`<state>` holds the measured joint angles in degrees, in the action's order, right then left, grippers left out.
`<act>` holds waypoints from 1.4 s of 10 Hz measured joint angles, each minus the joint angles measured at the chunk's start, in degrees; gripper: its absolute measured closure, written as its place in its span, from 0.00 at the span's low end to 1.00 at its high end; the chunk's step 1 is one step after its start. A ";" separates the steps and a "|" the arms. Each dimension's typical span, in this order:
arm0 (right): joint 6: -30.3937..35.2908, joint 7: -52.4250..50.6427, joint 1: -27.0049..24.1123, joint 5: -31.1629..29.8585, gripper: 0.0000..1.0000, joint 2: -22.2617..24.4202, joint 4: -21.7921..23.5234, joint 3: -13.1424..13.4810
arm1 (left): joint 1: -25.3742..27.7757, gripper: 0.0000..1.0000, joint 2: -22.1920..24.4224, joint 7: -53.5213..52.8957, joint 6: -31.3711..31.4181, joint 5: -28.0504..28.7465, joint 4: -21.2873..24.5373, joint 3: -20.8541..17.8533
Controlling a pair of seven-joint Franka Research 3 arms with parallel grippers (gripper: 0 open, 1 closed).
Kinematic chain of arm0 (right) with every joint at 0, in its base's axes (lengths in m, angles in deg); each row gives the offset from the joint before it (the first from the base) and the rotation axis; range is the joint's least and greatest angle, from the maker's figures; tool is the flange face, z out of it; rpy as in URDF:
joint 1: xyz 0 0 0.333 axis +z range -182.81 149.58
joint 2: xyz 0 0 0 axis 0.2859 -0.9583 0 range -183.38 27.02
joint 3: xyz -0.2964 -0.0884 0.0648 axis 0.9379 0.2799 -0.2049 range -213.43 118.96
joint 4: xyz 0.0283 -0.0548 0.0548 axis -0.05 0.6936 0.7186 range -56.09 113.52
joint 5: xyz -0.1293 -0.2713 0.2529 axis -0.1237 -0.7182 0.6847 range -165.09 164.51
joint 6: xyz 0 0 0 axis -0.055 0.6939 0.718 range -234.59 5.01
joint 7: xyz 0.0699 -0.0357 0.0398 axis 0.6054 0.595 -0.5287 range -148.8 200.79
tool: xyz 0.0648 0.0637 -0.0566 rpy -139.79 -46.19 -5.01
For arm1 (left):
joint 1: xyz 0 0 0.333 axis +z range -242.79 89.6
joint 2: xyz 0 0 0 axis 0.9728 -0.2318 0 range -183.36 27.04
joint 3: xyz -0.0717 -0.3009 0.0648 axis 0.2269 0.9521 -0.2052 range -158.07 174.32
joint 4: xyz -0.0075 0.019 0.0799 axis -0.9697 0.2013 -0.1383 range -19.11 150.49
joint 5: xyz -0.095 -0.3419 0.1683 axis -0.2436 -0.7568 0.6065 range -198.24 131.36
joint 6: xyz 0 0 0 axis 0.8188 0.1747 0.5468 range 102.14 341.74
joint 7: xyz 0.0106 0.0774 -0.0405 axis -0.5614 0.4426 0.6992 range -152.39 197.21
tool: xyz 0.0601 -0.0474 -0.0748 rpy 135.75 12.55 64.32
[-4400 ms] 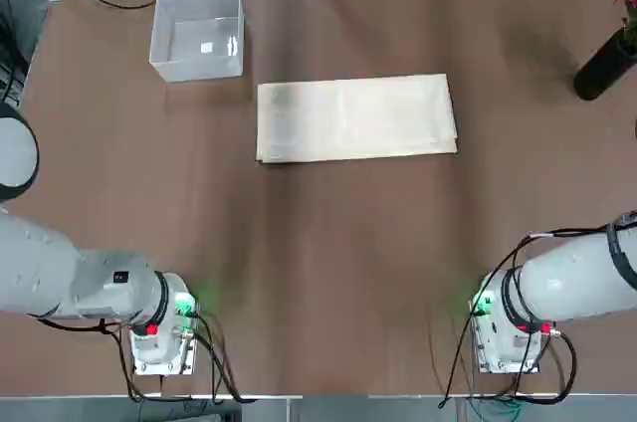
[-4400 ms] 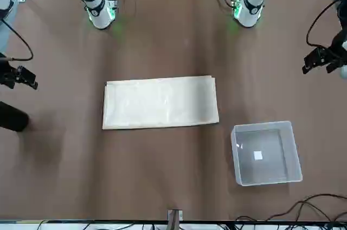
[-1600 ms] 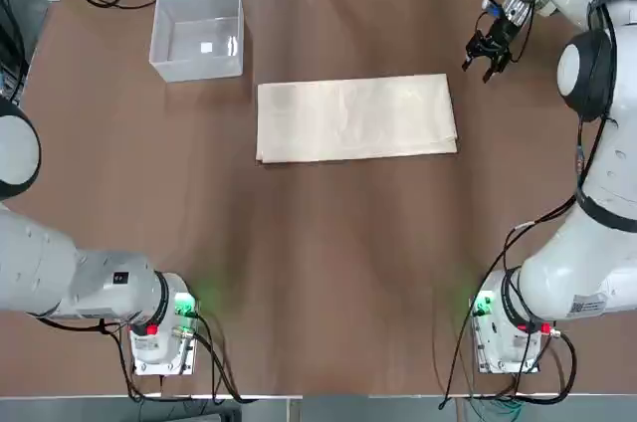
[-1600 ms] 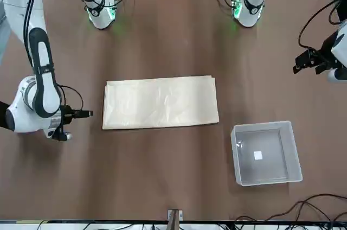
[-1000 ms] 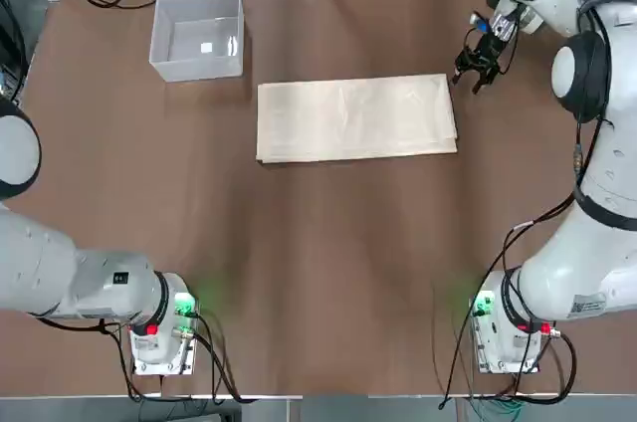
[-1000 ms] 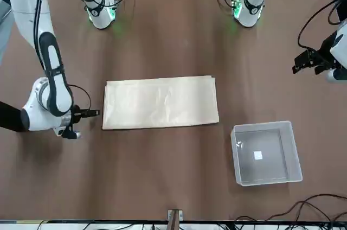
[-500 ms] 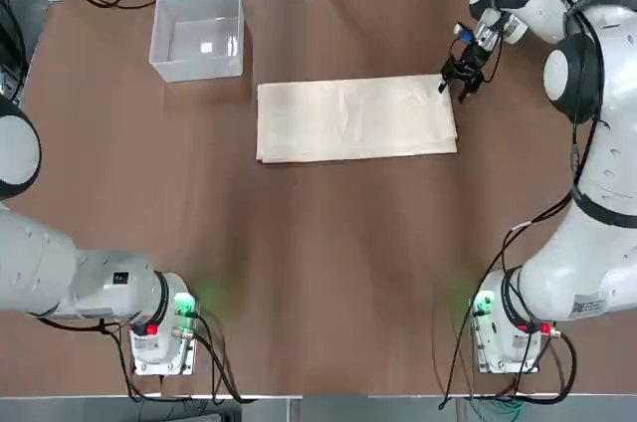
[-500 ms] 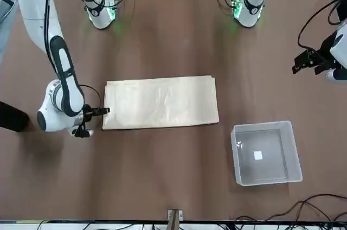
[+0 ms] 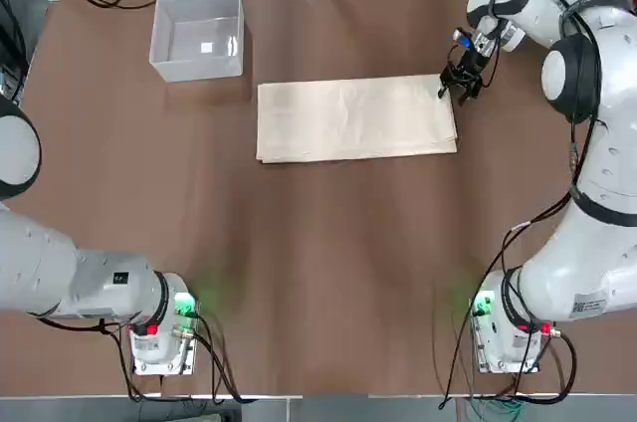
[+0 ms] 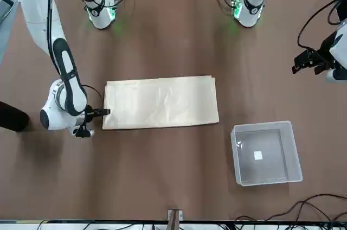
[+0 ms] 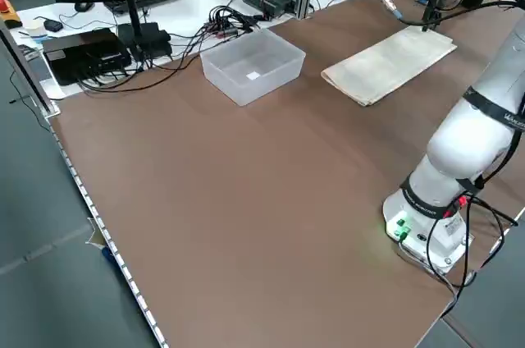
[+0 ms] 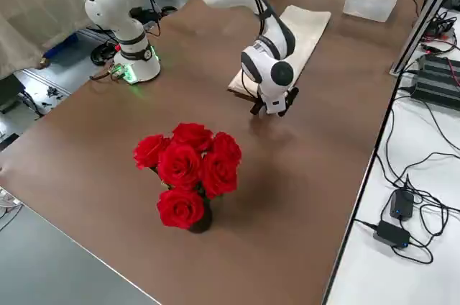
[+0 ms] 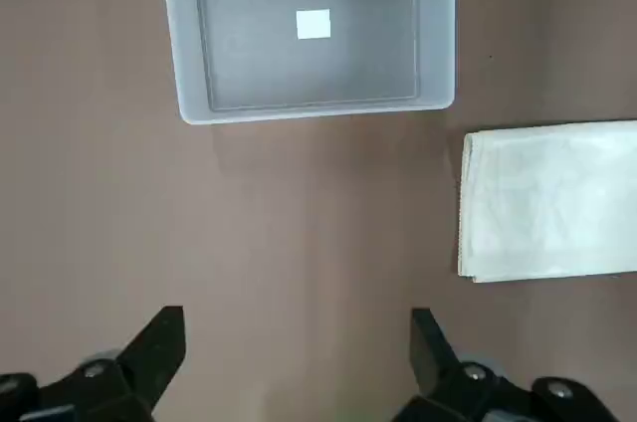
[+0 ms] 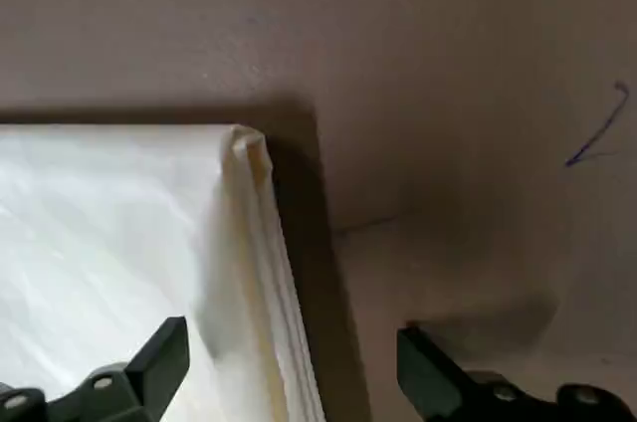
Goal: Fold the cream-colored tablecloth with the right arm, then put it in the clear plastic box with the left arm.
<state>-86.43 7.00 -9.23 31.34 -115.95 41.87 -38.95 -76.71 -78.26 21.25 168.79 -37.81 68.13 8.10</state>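
Currently the right gripper (image 9: 455,91) is hovering at the right-hand far corner of the cream-colored tablecloth (image 9: 355,119), its fingers (image 14: 159,367) standing wide apart. In the right wrist view one finger is showing over the cloth and the other over bare tabletop, with the layered side edge of the cloth running between them; nothing is being held. Whether a fingertip is touching the cloth, I cannot tell.

Tablecloth: lying flat near the middle of the brown table (image 9: 328,273), already folded into a long rectangle, several layers showing at its short side.

Clear plastic box (image 9: 198,36): sitting upright near the table's far edge, to the left of the cloth and apart from it. Only a small white square (image 13: 314,24) is showing on its floor.

Left gripper (image 10: 309,63): waiting at the left side of the table, clear of both cloth and box, fingers spread wide, holding nothing. In its wrist view, box and cloth are both showing beyond the fingers.

Surroundings: a dark vase (image 10: 12,117) of red roses (image 12: 188,168) is standing on the right side of the table, to the left of the right arm (image 10: 59,67) in the front view; black cables (image 11: 193,48) are lying tangled beyond the far edge.
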 joint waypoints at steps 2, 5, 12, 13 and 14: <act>-0.73 0.00 0.02 0.32 0.08 -0.04 0.05 -0.80 | 0.00 0.00 0.00 0.00 0.00 0.00 0.00 0.00; -2.48 0.01 0.62 1.14 0.13 -0.26 0.15 -1.91 | 0.00 0.00 0.00 0.00 0.00 0.00 0.00 0.00; -3.03 -0.08 0.74 2.60 0.67 -0.23 0.10 -2.36 | -0.01 0.00 0.00 0.00 0.00 0.00 0.00 0.02; -3.10 -0.08 0.78 2.66 0.72 -0.16 0.10 -2.43 | -0.01 0.00 0.00 0.00 0.00 0.00 0.00 0.02; -3.15 -0.12 0.81 2.77 0.75 -0.10 0.09 -2.49 | -0.02 0.00 0.00 0.00 0.00 0.00 0.00 0.03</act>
<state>-89.57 6.88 -8.42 34.11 -116.04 41.96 -41.44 -76.74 -78.26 21.25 168.79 -37.81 68.13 8.13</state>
